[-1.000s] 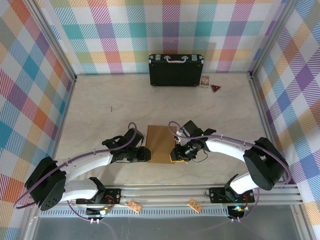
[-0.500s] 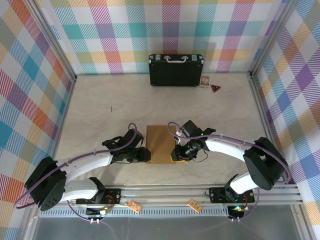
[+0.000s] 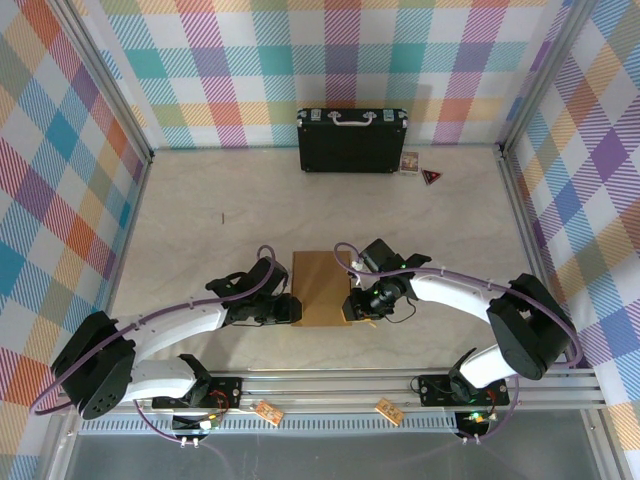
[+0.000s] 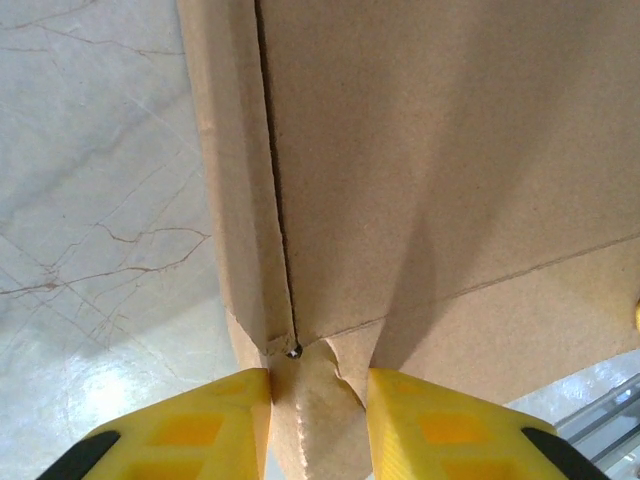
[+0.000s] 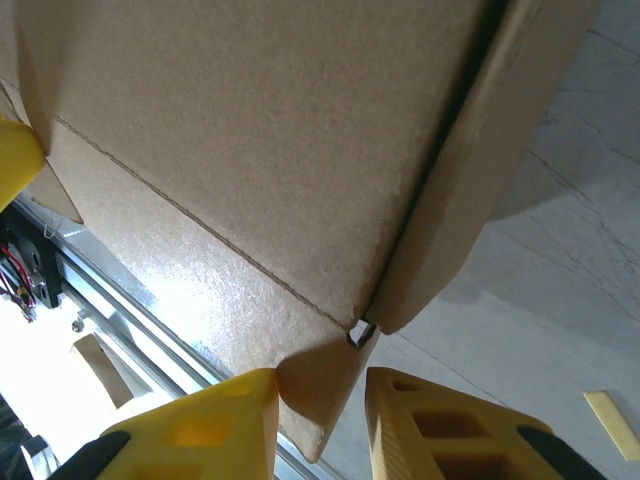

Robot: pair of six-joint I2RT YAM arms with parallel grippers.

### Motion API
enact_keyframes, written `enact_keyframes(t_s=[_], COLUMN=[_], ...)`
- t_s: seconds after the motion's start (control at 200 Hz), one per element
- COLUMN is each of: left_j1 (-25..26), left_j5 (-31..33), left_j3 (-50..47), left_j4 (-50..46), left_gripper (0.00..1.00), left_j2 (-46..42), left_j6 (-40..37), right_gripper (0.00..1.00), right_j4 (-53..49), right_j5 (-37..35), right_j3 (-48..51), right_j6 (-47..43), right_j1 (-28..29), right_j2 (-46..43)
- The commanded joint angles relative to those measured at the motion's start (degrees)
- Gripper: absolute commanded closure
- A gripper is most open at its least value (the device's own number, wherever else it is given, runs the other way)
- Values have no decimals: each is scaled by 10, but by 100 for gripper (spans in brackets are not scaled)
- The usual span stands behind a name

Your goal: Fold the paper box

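The paper box [image 3: 322, 285], plain brown cardboard, sits folded between my two grippers near the table's front edge. My left gripper [image 3: 295, 309] is at its near left corner and my right gripper [image 3: 349, 306] at its near right corner. In the left wrist view the yellow fingers [image 4: 215, 420] are part open around a crumpled corner flap of the box [image 4: 420, 170], which fills the gap of the left gripper [image 4: 320, 385]. In the right wrist view the right gripper [image 5: 320, 380] is part open around a rounded corner flap of the box [image 5: 250, 140]. That flap lies against the left finger [image 5: 215, 425].
A black hard case [image 3: 352, 140] with a silver handle stands at the back wall. A small card [image 3: 409, 162] and a red triangle [image 3: 431, 177] lie to its right. The aluminium rail [image 3: 400, 385] runs along the near edge, just in front of the grippers.
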State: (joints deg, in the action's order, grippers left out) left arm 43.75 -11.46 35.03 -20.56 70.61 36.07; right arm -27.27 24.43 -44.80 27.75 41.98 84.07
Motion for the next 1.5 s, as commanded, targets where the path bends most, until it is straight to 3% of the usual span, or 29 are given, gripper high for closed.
enact_keyframes(t_s=[0.0, 1.01, 1.19, 1.495], left_j1=[7, 6, 6, 6], left_j5=[21, 38, 39, 39], left_j3=[14, 27, 25, 29], left_j4=[-2, -16, -17, -20], left_gripper=[71, 71, 71, 71], left_j2=[15, 12, 8, 11], left_j6=[-12, -24, -23, -20], right_gripper=[71, 66, 65, 54], right_j4=[-13, -116, -150, -172], right_j5=[-15, -78, -118, -168], right_j3=[-15, -85, -133, -246], right_j6=[-9, -65, -89, -127], right_j1=[-2, -4, -11, -37], right_j2=[10, -4, -9, 94])
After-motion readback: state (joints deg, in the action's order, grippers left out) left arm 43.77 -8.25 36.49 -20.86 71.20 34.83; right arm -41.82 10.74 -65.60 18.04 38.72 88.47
